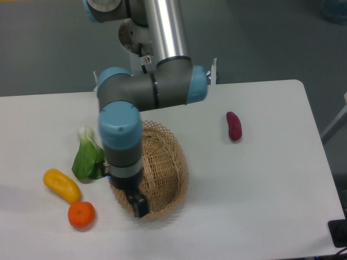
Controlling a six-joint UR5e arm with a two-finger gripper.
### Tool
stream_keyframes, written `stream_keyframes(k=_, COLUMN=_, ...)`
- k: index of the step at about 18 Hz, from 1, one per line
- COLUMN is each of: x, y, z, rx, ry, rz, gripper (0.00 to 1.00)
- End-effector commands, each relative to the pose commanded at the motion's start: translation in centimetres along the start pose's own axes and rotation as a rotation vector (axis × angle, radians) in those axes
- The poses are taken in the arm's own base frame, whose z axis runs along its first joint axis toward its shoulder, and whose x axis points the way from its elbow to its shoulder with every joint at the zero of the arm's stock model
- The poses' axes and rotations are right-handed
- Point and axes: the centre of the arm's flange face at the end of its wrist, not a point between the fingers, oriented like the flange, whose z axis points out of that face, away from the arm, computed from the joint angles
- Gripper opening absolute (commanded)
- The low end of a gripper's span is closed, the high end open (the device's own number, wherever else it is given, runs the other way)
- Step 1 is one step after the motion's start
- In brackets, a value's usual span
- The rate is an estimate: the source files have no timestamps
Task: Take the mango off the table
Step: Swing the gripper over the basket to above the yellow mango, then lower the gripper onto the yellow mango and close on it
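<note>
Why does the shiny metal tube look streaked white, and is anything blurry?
Fixed camera: glare from overhead light streaks the silver metal arm tube; the dark gripper looks slightly soft, while the glossy yellow-orange oblong mango stays sharp with faint shadow.

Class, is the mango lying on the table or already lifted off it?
On the table: the mango lies flat beside the orange, untouched.
</note>
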Motion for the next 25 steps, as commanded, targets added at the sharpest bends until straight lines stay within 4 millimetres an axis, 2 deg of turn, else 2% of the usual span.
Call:
stream_keyframes(k=2, x=2.1, y=-2.1, z=0.9, rx=0.006, ry=0.006, rz=0.065, gripper=1.00)
stream_keyframes(k=6, x=5.8, y=-4.2, z=3.3, rx=0.042, ry=-0.016, rz=0.185, gripper=1.00)
stream_keyframes(k=9, x=8.6, y=-5.0, z=4.2, rx=0.044, ry=0.019, rz=0.293, gripper=1.00)
stream_keyframes(k=17, x=11.2, y=-6.9, z=7.1, rx=0.036, ry=0.067, rz=0.405, gripper=1.00)
stream_keyframes(k=20, x=11.8, y=-7.4, z=9.0, rx=0.028, ry=0.094, rz=0.421, gripper=1.00)
stream_keyframes(k=25, x=12.7, y=-8.1, z=10.0, rx=0.025, ry=0.109, rz=0.468, gripper=1.00)
